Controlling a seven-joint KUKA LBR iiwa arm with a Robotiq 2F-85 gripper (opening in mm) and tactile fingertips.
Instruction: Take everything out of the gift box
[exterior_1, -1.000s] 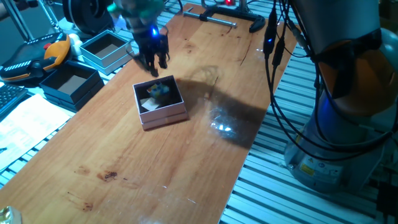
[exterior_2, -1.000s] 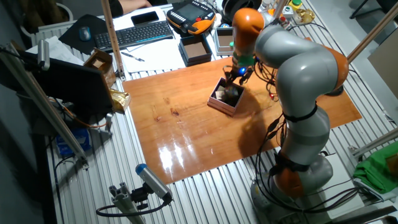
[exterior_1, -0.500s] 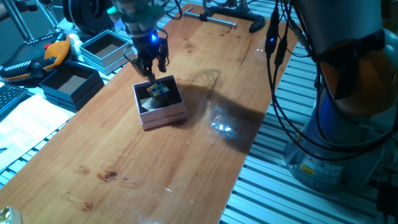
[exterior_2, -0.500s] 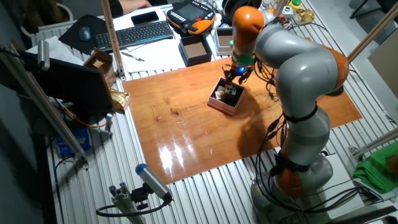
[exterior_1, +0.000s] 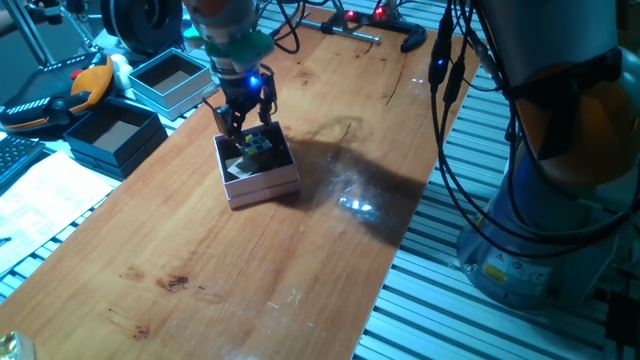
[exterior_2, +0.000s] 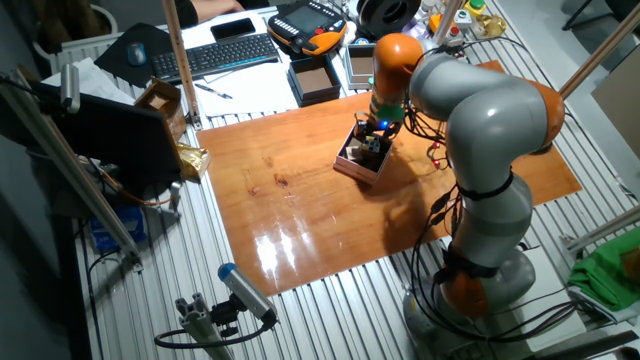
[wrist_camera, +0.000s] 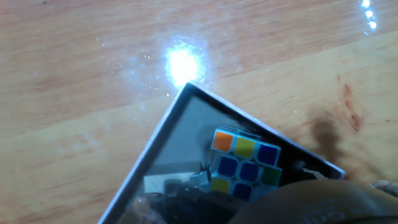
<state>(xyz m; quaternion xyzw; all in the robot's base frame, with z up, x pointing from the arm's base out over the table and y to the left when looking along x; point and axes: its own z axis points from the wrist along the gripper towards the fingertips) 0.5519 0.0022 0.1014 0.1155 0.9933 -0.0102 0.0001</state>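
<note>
The pale-pink gift box (exterior_1: 262, 185) stands on the wooden table; it also shows in the other fixed view (exterior_2: 352, 167) and in the hand view (wrist_camera: 160, 144). Inside it lies the multicoloured puzzle cube (exterior_1: 261, 143) (exterior_2: 373, 147) (wrist_camera: 242, 167), with a pale beige block (exterior_1: 238, 168) beside it. My gripper (exterior_1: 247, 127) (exterior_2: 377, 134) is open, with its fingers lowered to the box's far side, close over the cube. A blurred finger (wrist_camera: 311, 202) fills the hand view's bottom right, beside the cube. I cannot tell whether the fingers touch the cube.
A light-blue box (exterior_1: 168, 80) and a dark navy box (exterior_1: 112, 132) stand off the table's left edge, next to an orange teach pendant (exterior_1: 60, 90). A black clamp (exterior_1: 370, 30) lies at the table's far end. Cables (exterior_1: 450, 110) hang along the right edge.
My gripper has moved from behind the box toward it and down, so its fingers now reach into the box at the cube. The box has not moved, but the cube in it has shifted.
</note>
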